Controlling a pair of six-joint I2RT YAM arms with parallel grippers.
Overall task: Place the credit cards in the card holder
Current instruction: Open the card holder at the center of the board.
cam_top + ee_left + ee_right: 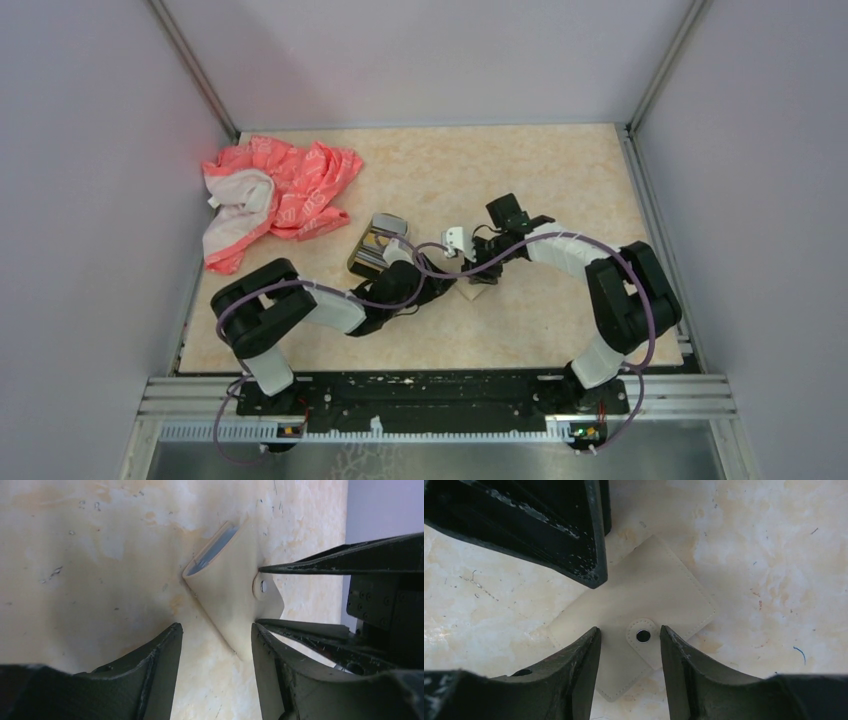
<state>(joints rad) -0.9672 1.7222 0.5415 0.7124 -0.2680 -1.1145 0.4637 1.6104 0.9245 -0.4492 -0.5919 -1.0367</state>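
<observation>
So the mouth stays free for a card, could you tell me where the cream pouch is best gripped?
Probably by its snap tab, coming from above on the right arm's side: the tab overhangs the stitched edge of the cream pouch, sits between the right fingers, and the open mouth lies away from it.

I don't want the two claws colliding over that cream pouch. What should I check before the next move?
1. Left claw open: ok, jaws apart over the cream pouch.
2. Right claw open: ok, jaws straddle the snap tab.
3. Claws apart from each other: ok, but close.
4. Pouch mouth gaping: ok, the grey lining shows inside.
5. Snap tab unfastened: cannot tell.
6. Tin unobstructed: not ok, the left arm overlaps it in the top view.
</observation>
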